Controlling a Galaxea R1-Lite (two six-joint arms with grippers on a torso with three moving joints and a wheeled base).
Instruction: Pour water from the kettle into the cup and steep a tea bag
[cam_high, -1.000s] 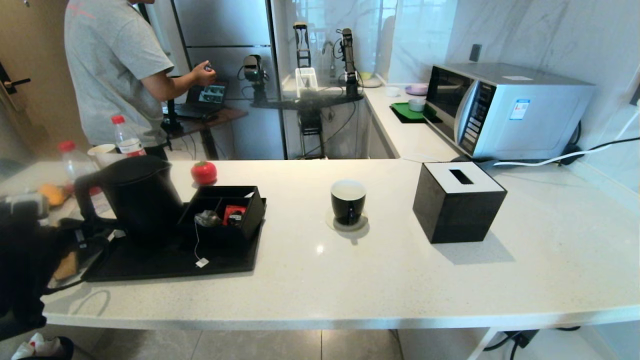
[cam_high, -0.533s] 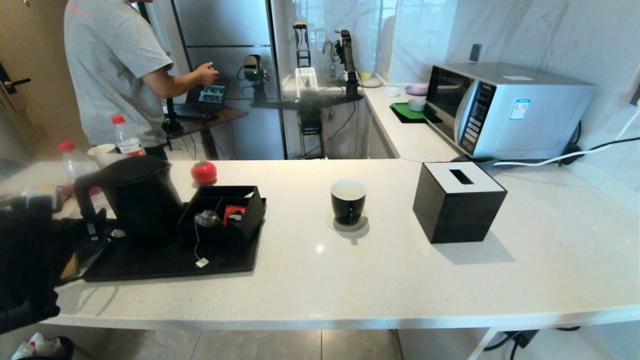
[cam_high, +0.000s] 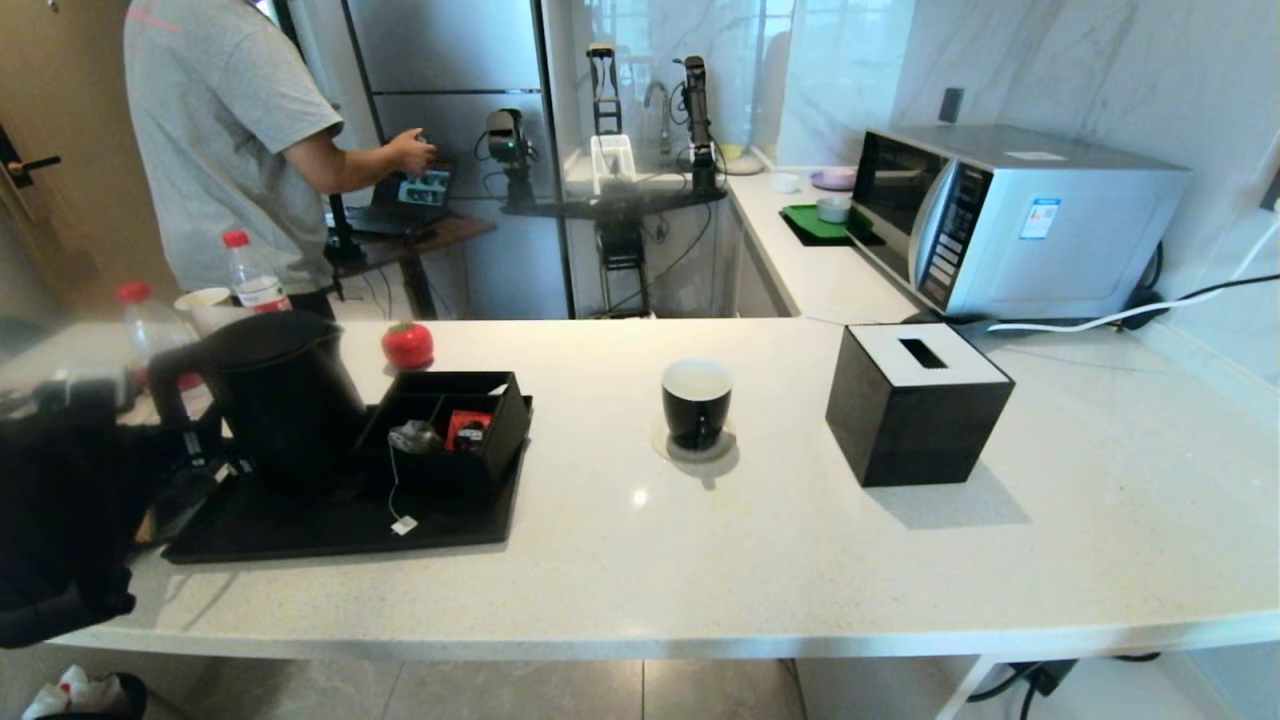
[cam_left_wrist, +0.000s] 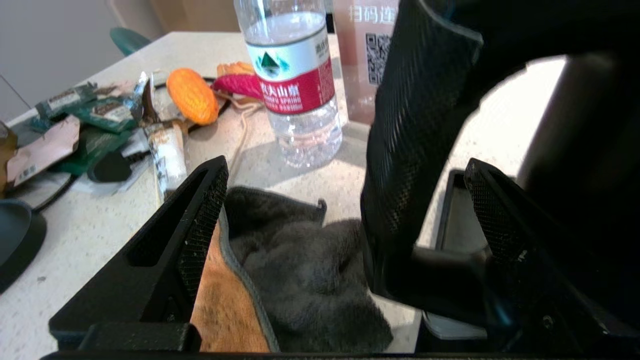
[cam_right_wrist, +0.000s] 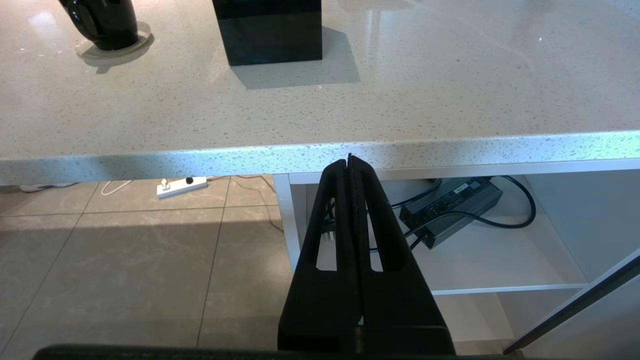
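Over the last second our left end effector (cam_left_wrist: 345, 220) has crept in until its wide-open jaws straddle the handle of the kettle (cam_high: 285, 395), gripping nothing yet; we judge the grasp is next. In the head view that arm is a dark blur at the worktop (cam_high: 800, 560) edge. The right end effector (cam_right_wrist: 350, 170) hangs shut and empty below the worktop. Beyond, the tea bag (cam_high: 415, 437) sits boxed; the cup (cam_high: 696, 402) stands mid-worktop, contents unreadable.
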